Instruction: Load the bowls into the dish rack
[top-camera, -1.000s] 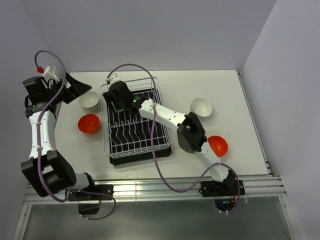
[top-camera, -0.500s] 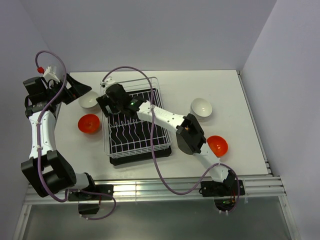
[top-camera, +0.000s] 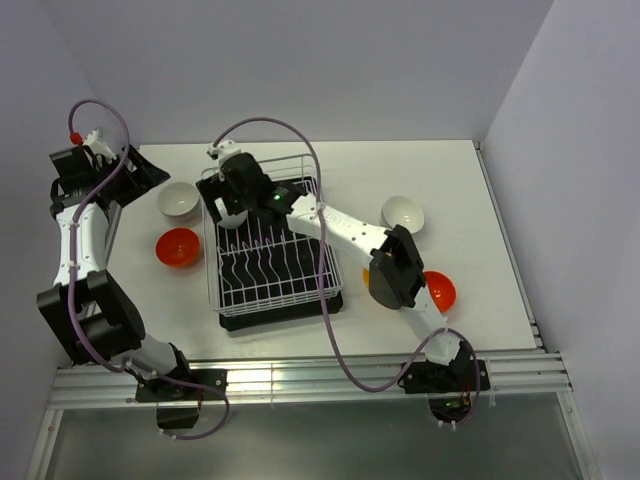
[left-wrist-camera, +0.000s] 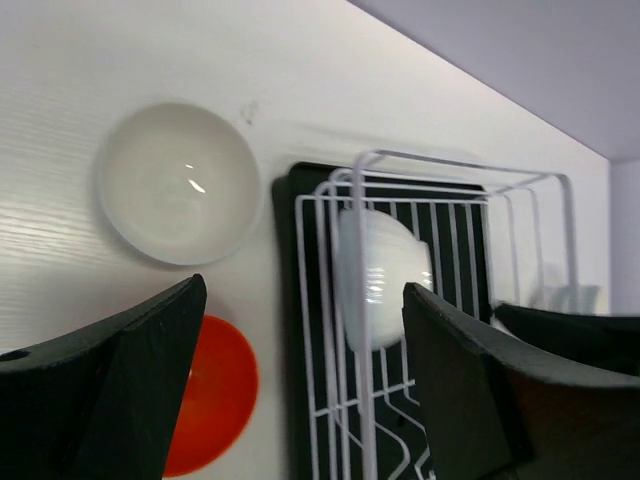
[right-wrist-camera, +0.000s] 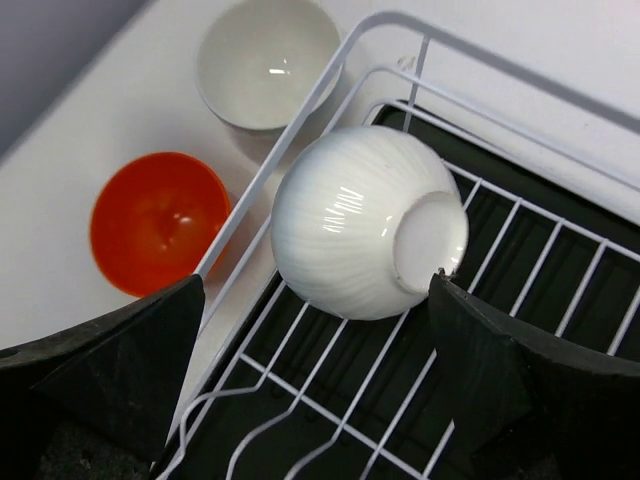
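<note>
Pale bowl upright on counter, red bowl just beside. Ribbed white bowl on edge inside dish rack.

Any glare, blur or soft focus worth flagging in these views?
Top external: evenly lit, sharp. Left wrist: its dark fingers look soft up close; a small glint in the white bowl on the table. Right wrist: streaky sheen on the bowl in the rack, otherwise crisp.
</note>
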